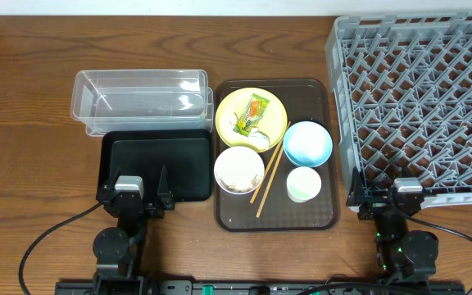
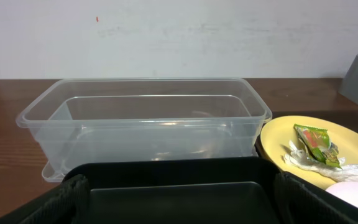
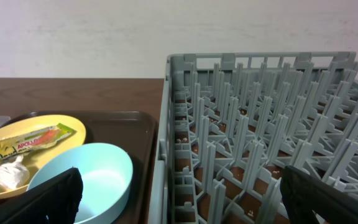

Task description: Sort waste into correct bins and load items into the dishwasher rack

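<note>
A green-yellow-orange wrapper (image 1: 253,113) and white scraps lie on the yellow plate (image 1: 234,109) on the brown tray (image 1: 318,215). A light blue bowl (image 1: 307,142), a white bowl (image 1: 238,170) with food scraps, a small pale cup (image 1: 303,183) and wooden chopsticks (image 1: 270,170) also sit on the tray. The clear tub (image 1: 140,97) and black tray-bin (image 1: 150,164) are at the left. The grey dishwasher rack (image 1: 420,98) is at the right. My left gripper (image 1: 136,197) is open at the black bin's near edge. My right gripper (image 1: 383,199) is open at the rack's near left corner.
The wooden table (image 1: 31,139) surrounds everything. The left wrist view shows the clear tub (image 2: 145,121) behind the black bin (image 2: 173,180), with the plate (image 2: 347,152) at right. The right wrist view shows the rack (image 3: 260,124) and the blue bowl (image 3: 98,174).
</note>
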`<state>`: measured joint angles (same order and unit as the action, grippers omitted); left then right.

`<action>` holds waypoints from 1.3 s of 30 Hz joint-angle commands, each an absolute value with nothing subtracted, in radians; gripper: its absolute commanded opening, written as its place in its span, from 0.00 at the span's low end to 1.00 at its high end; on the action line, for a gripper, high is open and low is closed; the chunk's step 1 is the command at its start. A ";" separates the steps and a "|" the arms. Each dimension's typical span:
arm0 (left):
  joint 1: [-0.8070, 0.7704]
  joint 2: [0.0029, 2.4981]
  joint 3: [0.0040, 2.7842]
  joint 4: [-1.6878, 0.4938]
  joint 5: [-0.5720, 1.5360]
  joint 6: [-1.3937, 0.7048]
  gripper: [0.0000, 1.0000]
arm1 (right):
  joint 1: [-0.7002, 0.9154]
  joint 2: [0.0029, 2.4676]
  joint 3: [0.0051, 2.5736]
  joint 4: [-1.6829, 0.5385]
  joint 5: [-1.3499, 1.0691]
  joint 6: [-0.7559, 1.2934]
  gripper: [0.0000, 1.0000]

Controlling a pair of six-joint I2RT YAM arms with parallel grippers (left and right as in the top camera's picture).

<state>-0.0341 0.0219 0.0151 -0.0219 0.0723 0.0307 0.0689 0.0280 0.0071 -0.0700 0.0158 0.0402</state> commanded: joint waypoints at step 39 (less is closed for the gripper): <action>-0.029 0.267 0.307 -0.321 0.071 -0.088 0.96 | 0.072 0.159 0.229 -0.223 0.082 0.074 0.99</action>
<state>-0.0341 0.1753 0.1730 -0.2909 0.0692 -0.0681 0.0689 0.0967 0.1291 -0.1978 0.0544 0.0601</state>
